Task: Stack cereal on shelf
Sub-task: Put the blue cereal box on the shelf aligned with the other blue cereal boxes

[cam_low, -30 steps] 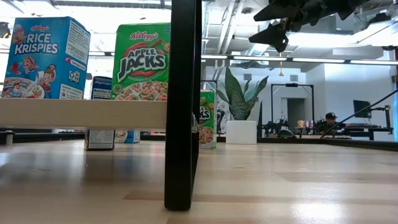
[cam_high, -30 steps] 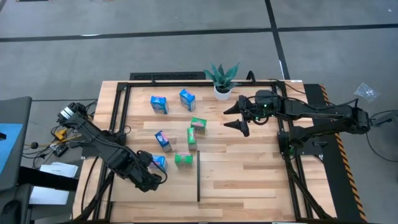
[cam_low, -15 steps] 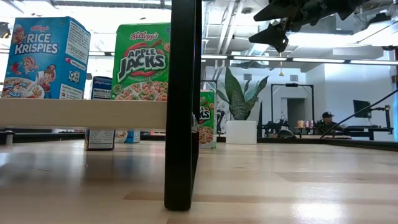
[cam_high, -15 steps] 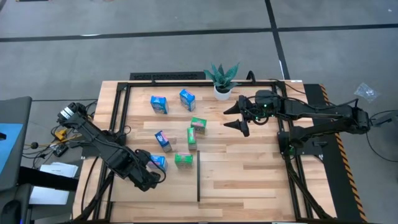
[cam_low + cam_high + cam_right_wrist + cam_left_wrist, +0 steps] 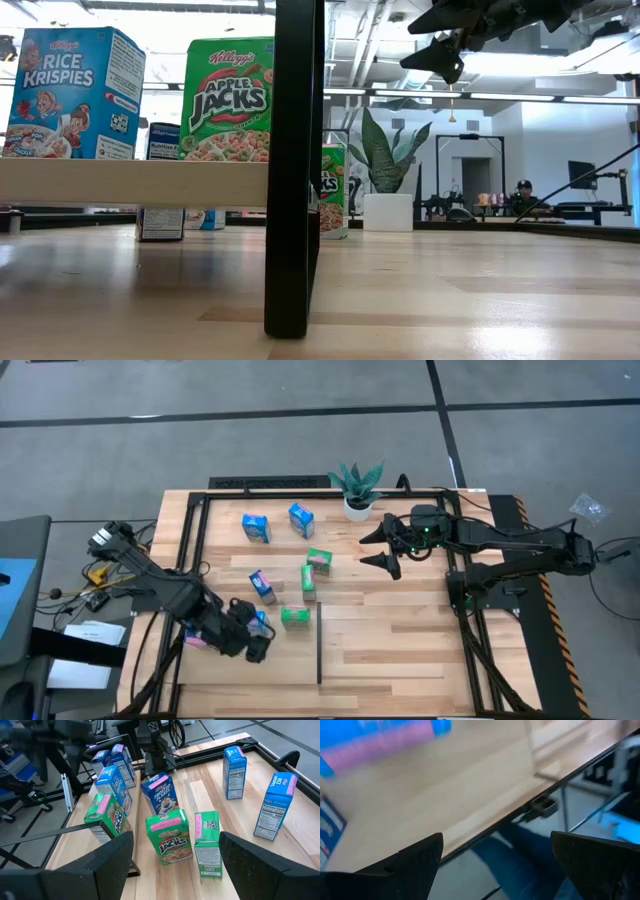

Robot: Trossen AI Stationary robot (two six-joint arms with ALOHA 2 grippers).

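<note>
Several small cereal boxes stand on the light-wood table: blue ones [image 5: 256, 527] [image 5: 301, 519] [image 5: 262, 586] and green ones [image 5: 319, 560] [image 5: 295, 616]. In the low view a blue box [image 5: 70, 90] and a green box [image 5: 228, 100] rest by their bases on the shelf plank [image 5: 130, 182]. My left gripper [image 5: 251, 646] hovers open at the near left, beside a blue box [image 5: 258, 622]; its wrist view shows a blurred blue-and-pink box [image 5: 380, 735]. My right gripper [image 5: 385, 546] hangs open above the table's far right, facing the boxes [image 5: 167, 834].
A potted green plant [image 5: 357, 488] stands at the far edge, close to my right gripper. A black rail frame [image 5: 195, 550] edges the table. A thin black divider strip [image 5: 318, 645] rises near the front. Bare wood [image 5: 400, 630] lies at the near right.
My left gripper has risen a little at the near left and tipped up, pointing less steeply down. It has stayed open. The boxes have not moved.
</note>
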